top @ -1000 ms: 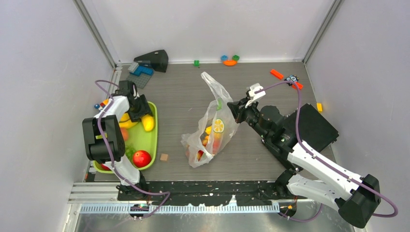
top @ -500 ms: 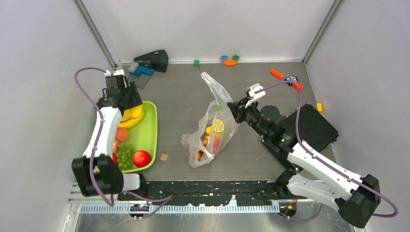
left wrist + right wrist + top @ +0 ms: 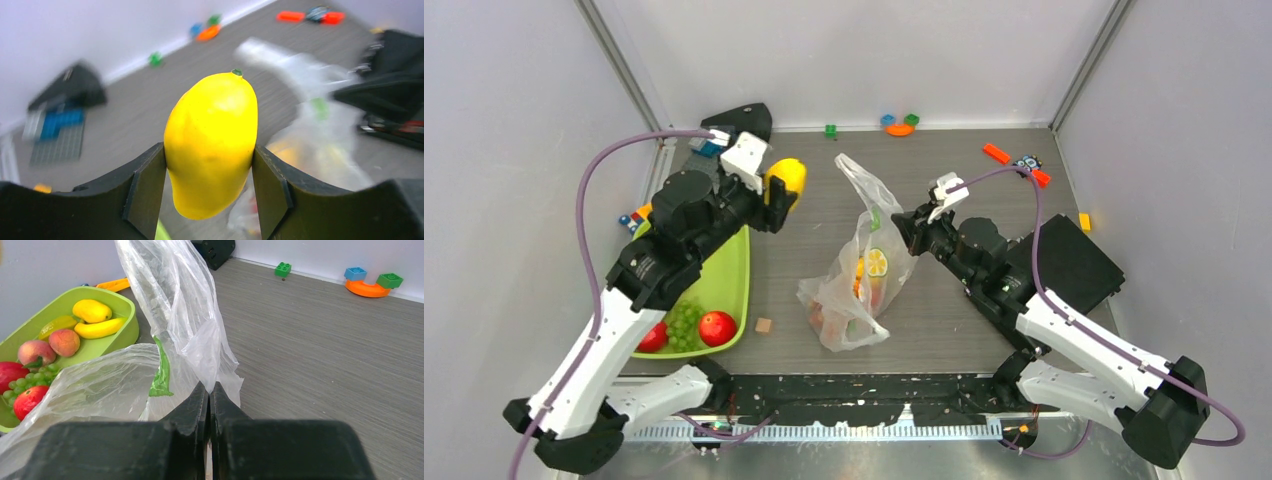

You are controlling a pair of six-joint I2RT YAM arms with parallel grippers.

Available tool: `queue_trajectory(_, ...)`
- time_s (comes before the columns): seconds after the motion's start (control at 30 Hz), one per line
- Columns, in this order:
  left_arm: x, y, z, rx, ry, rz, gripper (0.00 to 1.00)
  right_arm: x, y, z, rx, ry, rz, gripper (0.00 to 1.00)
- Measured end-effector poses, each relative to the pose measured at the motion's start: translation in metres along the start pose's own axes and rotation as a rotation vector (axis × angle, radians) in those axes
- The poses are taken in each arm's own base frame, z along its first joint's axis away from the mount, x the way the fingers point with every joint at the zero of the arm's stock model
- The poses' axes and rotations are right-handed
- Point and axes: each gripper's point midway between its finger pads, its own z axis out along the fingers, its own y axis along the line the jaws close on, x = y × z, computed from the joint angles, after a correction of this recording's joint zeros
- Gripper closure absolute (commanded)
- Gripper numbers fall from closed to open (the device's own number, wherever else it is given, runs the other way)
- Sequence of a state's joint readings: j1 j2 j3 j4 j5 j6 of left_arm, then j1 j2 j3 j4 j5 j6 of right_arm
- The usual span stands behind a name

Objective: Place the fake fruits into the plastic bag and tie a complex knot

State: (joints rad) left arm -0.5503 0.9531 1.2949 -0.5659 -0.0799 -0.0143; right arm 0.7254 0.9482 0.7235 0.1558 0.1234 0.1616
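Left claw (image 3: 209, 165): closed on a yellow mango (image 3: 212, 140), one finger against each flank; it hangs in the air above the worktop (image 3: 804, 230), between the lime-green tray (image 3: 742, 270) and the plastic bag (image 3: 864, 270), not yet over the bag's mouth.
Right claw (image 3: 209, 390): pressed together on a fold of the bag's rim, holding that side up so the mouth gapes toward the tray.
Plastic bag: mid-worktop, slumped but partly upright, the far handle loop (image 3: 859, 170) standing free.
Already bagged: a lemon slice (image 3: 877, 261) and a few orange and red pieces show through the film; how many cannot be told.
Left in the tray: a banana (image 3: 100, 329), a peach (image 3: 64, 341), grapes (image 3: 682, 322), an apple (image 3: 717, 327), plus other yellow and red fruit beside them.
Knot: none; no twist or tie shows in the loops.
Step in hand: carrying the mango across to drop it in, by the look of it.
Progress: the loading seems about half done or less. The mango and everything in the tray have yet to go in, and the whole tying stage is untouched.
Watch for: the opening is narrow and floppy, so the mango could catch on the rim and push it shut.
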Motion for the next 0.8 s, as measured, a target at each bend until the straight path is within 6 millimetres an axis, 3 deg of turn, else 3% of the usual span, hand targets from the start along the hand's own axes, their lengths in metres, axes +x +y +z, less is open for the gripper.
queue_trajectory(0.17,-0.068,-0.091,-0.024,0.327,-0.158,0.107,0.63,0.001,0.001,0.0,-0.006,0.004,0.003,0.95)
queue_trajectory(0.33,-0.098,-0.156,-0.021,0.538,-0.215,0.153,0.62,0.001,0.002,0.0,-0.006,0.005,0.011,0.95)
queue_trajectory(0.47,-0.085,-0.205,0.002,0.664,-0.203,0.171,0.62,0.001,0.003,0.0,-0.01,0.006,0.018,0.95)
queue_trajectory(0.57,-0.061,-0.231,0.021,0.726,-0.196,0.168,0.63,0.004,0.001,-0.001,-0.004,0.016,0.021,0.95)
queue_trajectory(0.8,-0.032,-0.241,0.019,0.771,-0.264,0.089,0.63,0.013,-0.009,-0.003,0.039,0.053,0.023,0.95)
